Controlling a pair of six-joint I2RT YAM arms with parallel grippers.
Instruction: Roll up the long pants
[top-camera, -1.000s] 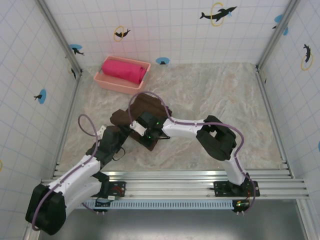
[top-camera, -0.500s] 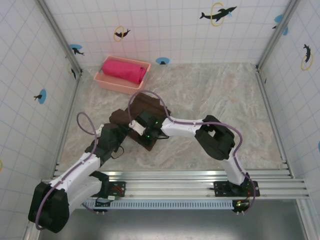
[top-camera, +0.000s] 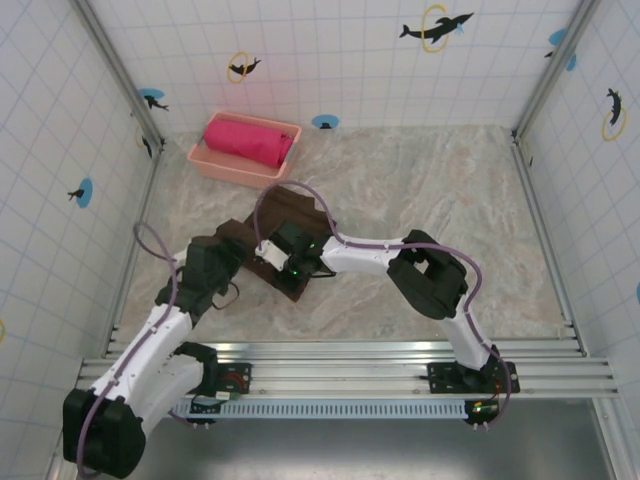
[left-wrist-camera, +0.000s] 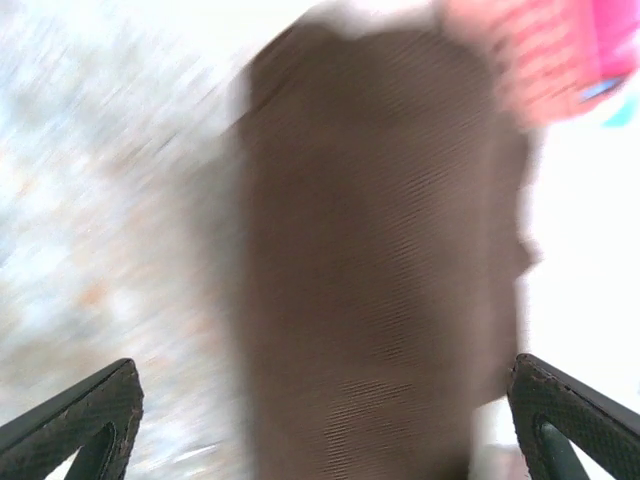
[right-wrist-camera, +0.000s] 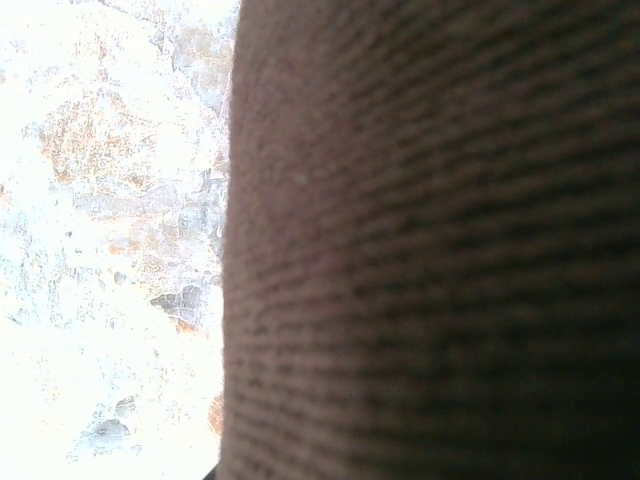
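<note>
One pincer bears on the long pants (top-camera: 296, 210), a dark brown bundle left of centre on the surface (top-camera: 430, 190), near the pink basket (top-camera: 230, 170). The right pincer (top-camera: 272, 252) sits on the fabric; whether it pinches cannot be told. The left pincer (left-wrist-camera: 320, 430) is spread wide above the bundle. In the left wrist view the bundle's long axis runs straight ahead between its fingers (left-wrist-camera: 75, 420).

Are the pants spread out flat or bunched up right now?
Bunched up: the pants form a compact brown heap, no legs stretched across the table. How tightly rolled, cannot tell.
</note>
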